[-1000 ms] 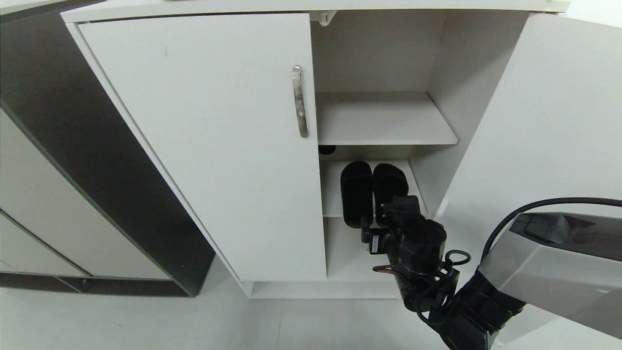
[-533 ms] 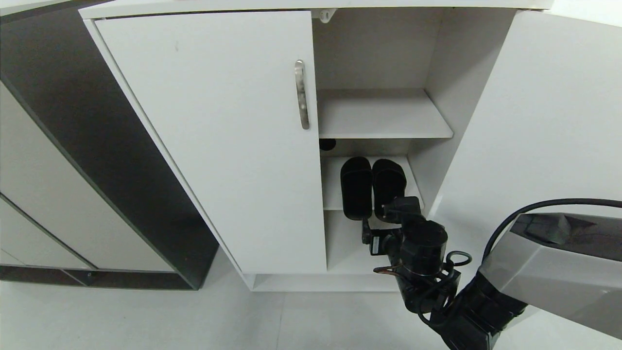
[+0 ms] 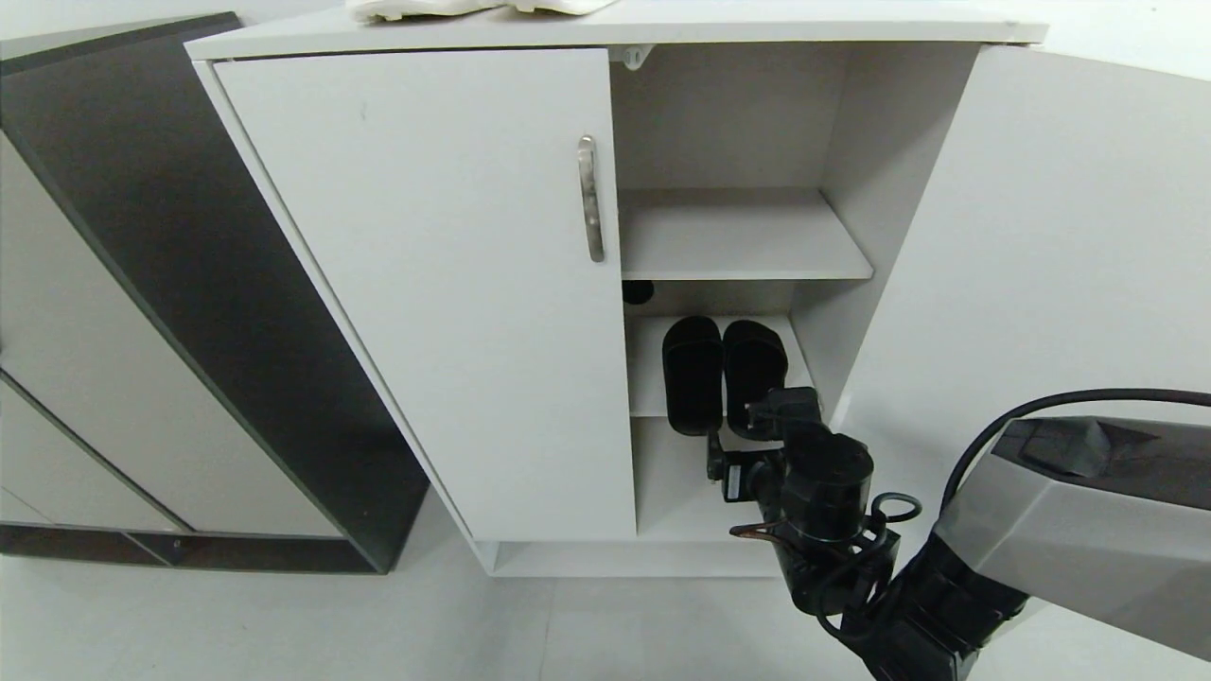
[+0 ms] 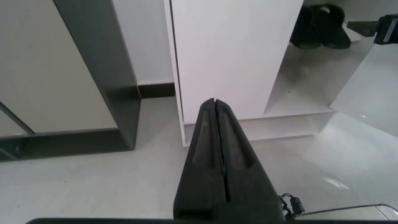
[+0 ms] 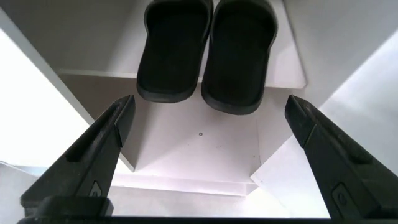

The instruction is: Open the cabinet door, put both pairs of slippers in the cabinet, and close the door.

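A pair of black slippers (image 3: pixel 724 371) lies side by side on the middle shelf (image 3: pixel 648 378) of the white cabinet, heels slightly over the shelf's front edge. The cabinet's right door (image 3: pixel 1041 265) stands open, and its left door (image 3: pixel 426 284) is closed. My right gripper (image 3: pixel 743 426) hangs just in front of the slippers' heels, open, with nothing between its fingers. In the right wrist view the slippers (image 5: pixel 205 53) lie just beyond the open right gripper (image 5: pixel 209 106). My left gripper (image 4: pixel 214 104) is shut and empty, low over the floor, facing the closed door (image 4: pixel 230 50).
The upper shelf (image 3: pixel 738 241) and the bottom compartment (image 3: pixel 672 492) are bare. A small dark thing (image 3: pixel 639 291) sits behind the closed door's edge. Pale objects (image 3: pixel 473 8) lie on the cabinet top. A dark-sided unit (image 3: pixel 189 284) stands to the left. Open floor (image 3: pixel 284 624) lies in front.
The whole head picture has shifted, bringing the cabinet top into view. My right gripper stays open in front of the slippers, which have not moved.
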{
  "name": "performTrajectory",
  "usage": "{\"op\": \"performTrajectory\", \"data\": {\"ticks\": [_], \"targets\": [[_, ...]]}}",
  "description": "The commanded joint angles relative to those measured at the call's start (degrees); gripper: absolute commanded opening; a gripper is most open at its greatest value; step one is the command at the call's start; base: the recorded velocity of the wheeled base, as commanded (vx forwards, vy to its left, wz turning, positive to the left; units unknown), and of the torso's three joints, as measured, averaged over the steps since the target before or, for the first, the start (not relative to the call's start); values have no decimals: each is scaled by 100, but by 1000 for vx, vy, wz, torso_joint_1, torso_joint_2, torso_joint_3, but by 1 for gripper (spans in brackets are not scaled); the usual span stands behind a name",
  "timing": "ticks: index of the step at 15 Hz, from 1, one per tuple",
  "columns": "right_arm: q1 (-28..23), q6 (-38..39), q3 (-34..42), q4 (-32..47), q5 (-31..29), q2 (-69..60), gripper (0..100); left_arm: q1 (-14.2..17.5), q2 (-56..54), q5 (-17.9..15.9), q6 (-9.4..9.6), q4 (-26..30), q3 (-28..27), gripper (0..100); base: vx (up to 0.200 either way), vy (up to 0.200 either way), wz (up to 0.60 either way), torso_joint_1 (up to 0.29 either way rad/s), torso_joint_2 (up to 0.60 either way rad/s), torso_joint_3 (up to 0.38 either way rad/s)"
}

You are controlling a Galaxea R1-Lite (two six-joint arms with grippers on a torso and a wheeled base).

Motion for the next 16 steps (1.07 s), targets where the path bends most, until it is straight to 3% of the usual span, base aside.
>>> {"op": "performTrajectory", "data": {"ticks": [1,12,16], "targets": [[2,-1,-2,-4,15,27,100,-2,9,-4,0,4,0,0,0,0,0,7,-2,188],[-51,-1,15,-4,6,106,100,-2,9,5,-9,-5,0,0,0,0,0,4,4,203],[11,-484,630,-601,534,45,100,-2,9,5,0,-5,0,0,0,0,0,6,4,111]]}}
